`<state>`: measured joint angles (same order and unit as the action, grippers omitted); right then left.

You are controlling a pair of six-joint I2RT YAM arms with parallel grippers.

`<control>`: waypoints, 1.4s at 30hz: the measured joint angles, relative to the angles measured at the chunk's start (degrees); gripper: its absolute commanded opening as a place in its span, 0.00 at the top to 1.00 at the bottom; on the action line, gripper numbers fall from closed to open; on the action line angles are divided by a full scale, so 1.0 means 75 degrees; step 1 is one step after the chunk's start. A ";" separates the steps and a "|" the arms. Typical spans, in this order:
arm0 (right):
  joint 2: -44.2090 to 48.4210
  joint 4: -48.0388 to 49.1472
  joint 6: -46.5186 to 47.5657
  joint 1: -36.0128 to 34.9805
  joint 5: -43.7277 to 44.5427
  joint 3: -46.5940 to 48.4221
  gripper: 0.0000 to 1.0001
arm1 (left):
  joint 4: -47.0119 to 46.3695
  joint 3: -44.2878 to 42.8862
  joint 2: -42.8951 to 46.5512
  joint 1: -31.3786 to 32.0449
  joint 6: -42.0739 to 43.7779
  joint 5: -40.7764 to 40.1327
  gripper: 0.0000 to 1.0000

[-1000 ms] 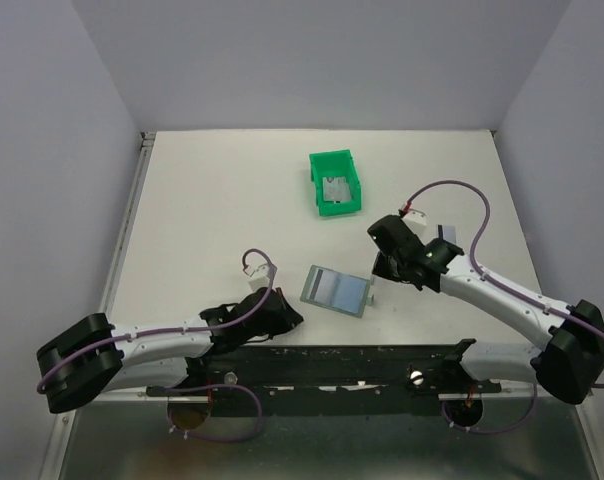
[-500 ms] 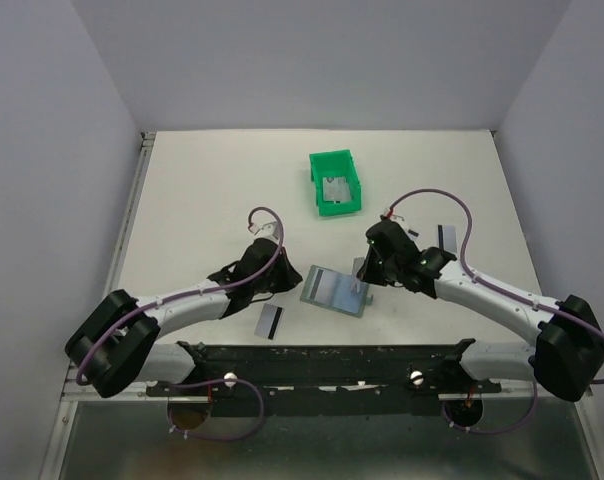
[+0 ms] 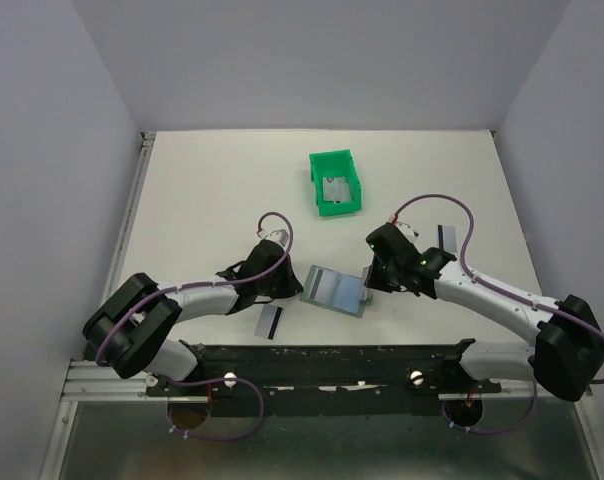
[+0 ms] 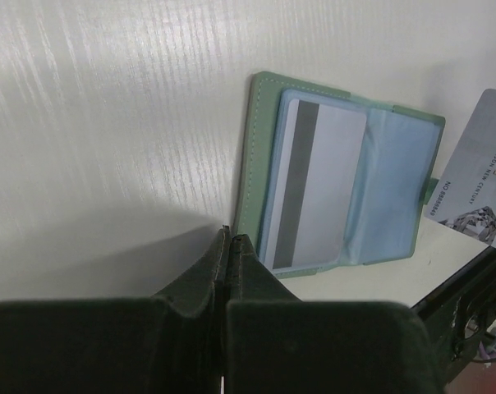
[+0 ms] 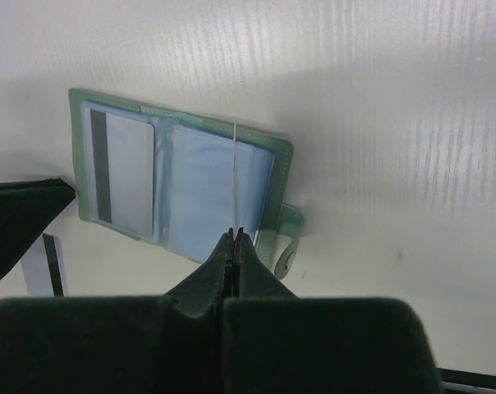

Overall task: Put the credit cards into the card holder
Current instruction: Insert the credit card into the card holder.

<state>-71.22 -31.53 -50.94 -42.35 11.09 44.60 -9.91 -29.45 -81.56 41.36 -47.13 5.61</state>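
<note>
The card holder (image 3: 332,290) lies open on the table, with one credit card (image 4: 318,185) in its left pocket. My left gripper (image 4: 230,238) is shut and empty, its tips at the holder's left edge (image 3: 290,287). My right gripper (image 5: 235,235) is shut on a credit card (image 5: 234,164), seen edge-on, standing over the holder's right pocket (image 5: 207,193); that card also shows in the left wrist view (image 4: 478,185). Another card (image 3: 270,322) lies on the table near the front edge, and one more (image 3: 445,237) lies at the right.
A bright green bin (image 3: 336,183) with silvery cards inside stands behind the holder. The holder's clasp tab (image 5: 287,246) sticks out on its right. The black mounting rail (image 3: 332,360) runs along the near edge. Grey walls enclose the table.
My left gripper moved to the holder's left edge. My right gripper moved left and down with its card over the holder.
</note>
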 measured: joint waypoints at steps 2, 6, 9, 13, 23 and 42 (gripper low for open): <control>-0.0012 -0.0064 -0.0050 0.0000 0.0035 -0.0020 1.00 | -0.0105 0.0122 -0.0003 0.0000 -0.0003 0.0087 1.00; -0.0032 -0.0172 -0.0090 0.0000 0.0085 -0.0079 1.00 | -0.0440 0.0364 -0.0006 0.0047 -0.0122 0.0213 1.00; -0.0047 -0.0207 -0.0087 0.0000 0.0096 -0.0105 0.99 | -0.0708 0.0504 -0.0003 0.0163 -0.0242 0.0248 1.00; -0.0047 -0.0216 -0.0087 0.0009 0.0166 -0.0137 1.00 | -0.0935 0.0632 0.0003 0.0350 -0.0414 0.0265 1.00; -0.0055 -0.0219 -0.0082 0.0009 0.0236 -0.0143 1.00 | -0.1072 0.0717 0.0009 0.0455 -0.0615 0.0265 1.00; -0.0361 0.1058 0.0187 0.0012 -0.0385 -0.0577 1.00 | -0.1072 0.0717 0.0009 0.0475 -0.0632 0.0265 1.00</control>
<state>-73.93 -23.59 -49.54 -42.26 8.21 40.27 -17.96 -24.08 -81.49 44.93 -51.88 7.60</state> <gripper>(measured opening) 0.009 0.022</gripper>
